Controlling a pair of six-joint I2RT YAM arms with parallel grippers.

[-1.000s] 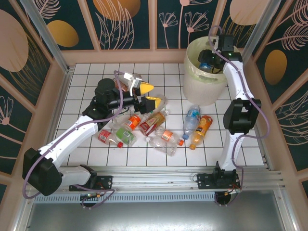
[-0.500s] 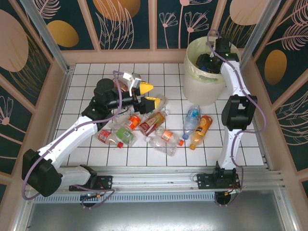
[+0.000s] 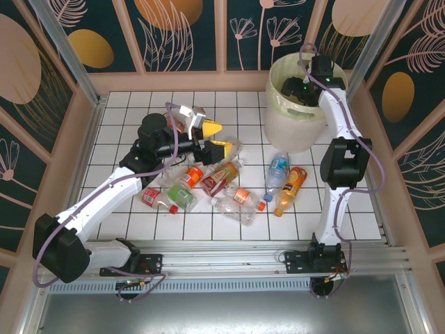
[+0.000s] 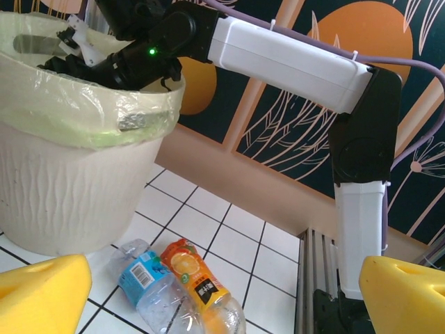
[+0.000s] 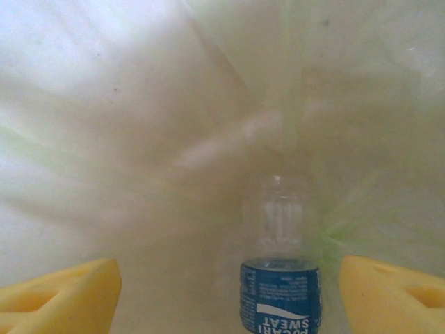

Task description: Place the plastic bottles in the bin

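Observation:
Several plastic bottles lie on the white tiles: a red-labelled one (image 3: 154, 198), a green-labelled one (image 3: 182, 196), a clear one with an orange label (image 3: 240, 198), a blue-labelled one (image 3: 277, 170) and an orange one (image 3: 290, 184). My left gripper (image 3: 217, 137) hovers open over the pile's back edge with nothing between its yellow fingers. The pale cream bin (image 3: 292, 129) stands at the back right. My right gripper (image 3: 293, 87) is down inside the bin, open (image 5: 226, 292). A clear bottle with a dark blue label (image 5: 281, 278) sits between the spread fingers, touching neither.
Wooden rails and patterned walls close in the tiled area on three sides. In the left wrist view the bin (image 4: 62, 188) stands at left, with the blue-labelled bottle (image 4: 142, 278) and the orange bottle (image 4: 195, 278) on the tiles beside it. The translucent liner (image 5: 139, 104) surrounds my right gripper.
My right gripper has shifted deeper into the bin. The left arm has stayed almost still above the pile.

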